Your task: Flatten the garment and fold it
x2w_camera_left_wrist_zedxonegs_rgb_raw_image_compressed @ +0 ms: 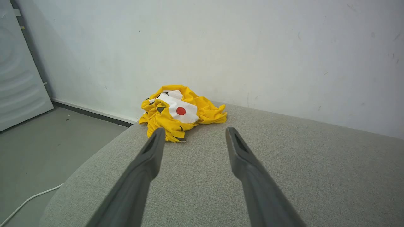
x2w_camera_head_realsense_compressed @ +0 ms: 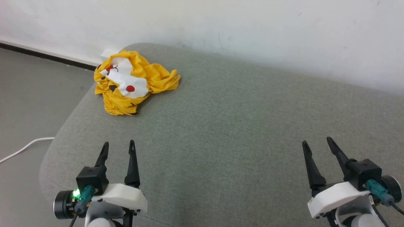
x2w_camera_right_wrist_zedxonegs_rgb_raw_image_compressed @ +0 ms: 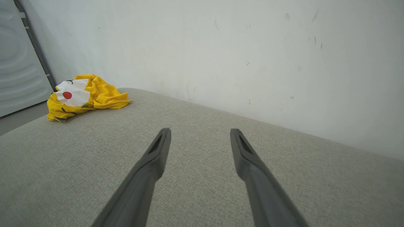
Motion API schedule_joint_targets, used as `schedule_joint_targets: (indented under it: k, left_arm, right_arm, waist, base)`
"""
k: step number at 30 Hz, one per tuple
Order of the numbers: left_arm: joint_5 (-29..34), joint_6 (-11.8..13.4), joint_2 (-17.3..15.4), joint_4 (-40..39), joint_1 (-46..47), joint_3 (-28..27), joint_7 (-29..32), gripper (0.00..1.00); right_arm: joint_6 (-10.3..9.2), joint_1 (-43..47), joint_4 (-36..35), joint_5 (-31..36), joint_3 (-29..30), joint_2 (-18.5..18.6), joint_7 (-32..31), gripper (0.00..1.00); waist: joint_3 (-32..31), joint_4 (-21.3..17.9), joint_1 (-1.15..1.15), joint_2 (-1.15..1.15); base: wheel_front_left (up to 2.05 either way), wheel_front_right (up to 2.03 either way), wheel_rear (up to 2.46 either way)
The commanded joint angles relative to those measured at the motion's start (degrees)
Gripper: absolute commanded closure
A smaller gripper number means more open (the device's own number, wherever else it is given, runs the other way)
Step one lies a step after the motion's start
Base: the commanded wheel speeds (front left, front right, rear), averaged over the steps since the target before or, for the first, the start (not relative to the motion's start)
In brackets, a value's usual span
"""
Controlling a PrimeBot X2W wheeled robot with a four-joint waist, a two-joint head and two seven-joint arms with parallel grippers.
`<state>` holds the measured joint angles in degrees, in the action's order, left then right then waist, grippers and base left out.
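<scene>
The garment (x2w_camera_head_realsense_compressed: 132, 82) is a yellow T-shirt crumpled in a heap at the far left corner of the grey cushion (x2w_camera_head_realsense_compressed: 233, 132), its white patch with red dots facing up. In the left wrist view the garment (x2w_camera_left_wrist_zedxonegs_rgb_raw_image_compressed: 181, 111) lies ahead, just beyond the fingertips. Seen from the right wrist, the garment (x2w_camera_right_wrist_zedxonegs_rgb_raw_image_compressed: 83, 96) sits far off at the upper left. My left gripper (x2w_camera_head_realsense_compressed: 119, 145) hovers open near the front left, well short of the shirt. At the front right my right gripper (x2w_camera_head_realsense_compressed: 316, 142) is open too, with nothing between its fingers.
A white wall (x2w_camera_head_realsense_compressed: 252, 28) runs along the cushion's far edge. Grey floor (x2w_camera_head_realsense_compressed: 28, 104) lies to the left, with a white cable (x2w_camera_head_realsense_compressed: 22, 149) on it. A pale panel (x2w_camera_left_wrist_zedxonegs_rgb_raw_image_compressed: 19, 82) stands against the wall at the far left.
</scene>
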<state>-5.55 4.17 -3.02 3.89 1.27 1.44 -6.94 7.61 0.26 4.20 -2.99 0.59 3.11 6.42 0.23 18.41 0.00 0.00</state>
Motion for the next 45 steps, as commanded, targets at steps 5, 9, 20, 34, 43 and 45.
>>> schedule_joint_targets:
  k: [5, 9, 20, 34, 43, 45]
  left_arm:
    - [-0.5, 0.9, 0.1, 0.5, 0.7, -0.2, -1.1, 0.00]
    - [-0.7, 1.4, 0.1, 0.7, 0.7, -0.2, -1.6, 0.00]
    - [-1.4, 2.3, 0.1, 1.1, 0.9, -0.5, -2.9, 0.00]
    - [-3.1, 3.5, 0.1, 2.1, 1.1, -0.1, -4.6, 0.00]
    - [-4.2, 4.1, 0.1, 2.5, 1.2, -0.2, -5.6, 0.00]
    - [-4.1, 4.1, 0.1, 2.6, 1.2, -0.2, -5.8, 0.00]
  right_arm:
    - [-0.06, -0.7, 0.4, -0.7, 0.1, -0.1, 1.1, 0.00]
    - [-0.07, -0.8, 0.6, -0.9, 0.1, -0.1, 1.6, 0.00]
    - [-0.08, -0.8, 1.3, -1.7, 0.4, -0.2, 3.0, 0.00]
    - [-0.09, -0.9, 2.0, -2.4, 0.5, -0.2, 4.6, 0.00]
    - [-0.10, -1.0, 2.5, -2.8, 0.7, -0.2, 5.5, 0.00]
    - [-0.10, -1.0, 2.5, -2.8, 0.7, -0.2, 5.6, 0.00]
  waist:
    - [-0.1, 2.0, 0.00, 0.00]
    - [-0.2, 3.2, 0.00, 0.00]
    - [-0.3, 6.4, 0.00, 0.00]
    - [0.0, 10.8, 0.00, 0.00]
    - [0.1, 13.3, 0.00, 0.00]
    - [0.1, 13.5, 0.00, 0.00]
  base:
    - [0.00, 0.00, 0.00]
    - [0.00, 0.00, 0.00]
    - [0.00, 0.00, 0.00]
    - [0.00, 0.00, 0.00]
    - [0.00, 0.00, 0.00]
    - [0.00, 0.00, 0.00]
